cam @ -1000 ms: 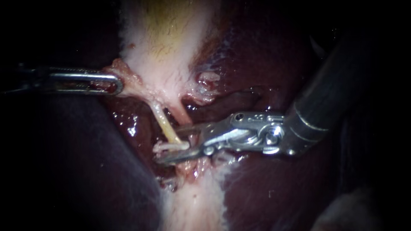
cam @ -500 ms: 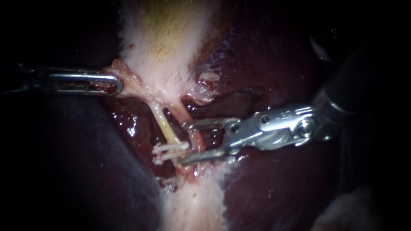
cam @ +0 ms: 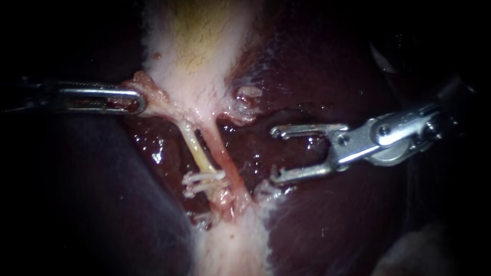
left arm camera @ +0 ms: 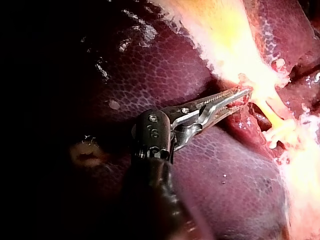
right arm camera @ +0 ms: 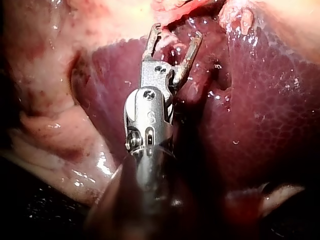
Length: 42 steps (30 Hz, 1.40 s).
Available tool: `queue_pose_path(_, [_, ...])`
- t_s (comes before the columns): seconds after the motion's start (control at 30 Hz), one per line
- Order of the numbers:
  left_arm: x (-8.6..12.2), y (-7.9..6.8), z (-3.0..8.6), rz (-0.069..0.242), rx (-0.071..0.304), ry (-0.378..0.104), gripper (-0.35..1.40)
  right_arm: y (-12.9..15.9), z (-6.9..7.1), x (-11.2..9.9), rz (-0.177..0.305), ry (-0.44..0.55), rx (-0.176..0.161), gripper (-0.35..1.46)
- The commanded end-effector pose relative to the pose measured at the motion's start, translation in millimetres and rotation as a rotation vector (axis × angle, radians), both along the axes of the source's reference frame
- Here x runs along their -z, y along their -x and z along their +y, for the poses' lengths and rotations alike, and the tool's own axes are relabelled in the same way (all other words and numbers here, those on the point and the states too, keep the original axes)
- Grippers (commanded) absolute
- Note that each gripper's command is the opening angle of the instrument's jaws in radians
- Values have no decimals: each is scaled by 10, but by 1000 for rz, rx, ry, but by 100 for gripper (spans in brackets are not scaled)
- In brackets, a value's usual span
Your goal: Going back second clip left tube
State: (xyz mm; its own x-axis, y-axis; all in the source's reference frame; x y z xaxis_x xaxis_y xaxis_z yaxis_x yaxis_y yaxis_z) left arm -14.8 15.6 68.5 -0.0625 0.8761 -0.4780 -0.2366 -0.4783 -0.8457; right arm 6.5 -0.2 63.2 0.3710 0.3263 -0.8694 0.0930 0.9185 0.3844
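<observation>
The pale yellow left tube runs down from the gallbladder and carries two white clips side by side near its lower end. A reddish right tube lies just beside it. My right instrument holds its empty jaws open, well to the right of both tubes and over the liver. In the right wrist view those open jaws touch nothing. My left instrument is shut on a flap of gallbladder tissue, pulling it leftward. The left wrist view shows the same grip, with the clips beyond it.
Dark wet liver surrounds the tubes, with a shadowed cleft just above the right instrument's upper jaw. White fatty tissue continues below the clips. The edges of the endoscope view are dark.
My right instrument has drawn back to the right, away from the left tube, with its jaws open and empty. Two clips now show on that tube. The left instrument has not moved.
</observation>
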Motion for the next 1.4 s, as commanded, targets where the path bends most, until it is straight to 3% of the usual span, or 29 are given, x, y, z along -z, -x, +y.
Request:
queue_pose_path(0.03, [0, 0, 0, 0, 0, 0, -35, 4, 0, 2, -1, -1, 4, 50])
queue_pose_path(0.57, [-2, 6, 2, 1, 2, 0, -35, 26, 7, 17, -6, 2, 22, 50])
queue_pose_path(1.1, [-42, 45, 2, 8, -3, 12, -35, 27, 6, 18, -5, 2, 23, 50])
queue_pose_path(1.4, [-47, 49, 5, 8, -2, 13, -35, 27, 6, 19, -5, 2, 23, 50])
